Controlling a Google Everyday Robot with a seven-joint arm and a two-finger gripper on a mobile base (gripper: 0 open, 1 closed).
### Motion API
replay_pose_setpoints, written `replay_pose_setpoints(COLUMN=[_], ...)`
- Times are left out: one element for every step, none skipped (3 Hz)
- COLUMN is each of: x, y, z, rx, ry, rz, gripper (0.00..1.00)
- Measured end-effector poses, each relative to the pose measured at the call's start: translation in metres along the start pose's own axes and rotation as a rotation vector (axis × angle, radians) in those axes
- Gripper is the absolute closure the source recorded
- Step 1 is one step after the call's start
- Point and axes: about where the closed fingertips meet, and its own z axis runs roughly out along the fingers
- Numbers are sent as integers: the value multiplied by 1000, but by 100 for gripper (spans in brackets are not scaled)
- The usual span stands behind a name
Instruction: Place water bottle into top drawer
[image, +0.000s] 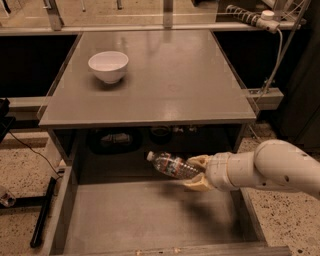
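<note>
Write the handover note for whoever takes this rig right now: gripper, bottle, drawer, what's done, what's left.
Gripper: comes in from the right below the tabletop edge, shut on the small clear ribbed plastic water bottle at its base end.
Bottle: held nearly level, cap pointing left, in the air over the rear of the wide shallow grey top drawer, not touching its floor.
Drawer: pulled open.
Round white bowl: on the grey tabletop, not part of this job.
Done: drawer open, bottle grasped and brought over it.
Left: lower the bottle to the drawer floor, release it, and pull the arm out.
</note>
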Motion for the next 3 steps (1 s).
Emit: replay_pose_setpoints(x=[12,22,23], y=[7,9,9], z=[26,47,48], rx=[-38,-57,-59], ry=[2,0,0], rz=[28,52,53], gripper=[100,100,82])
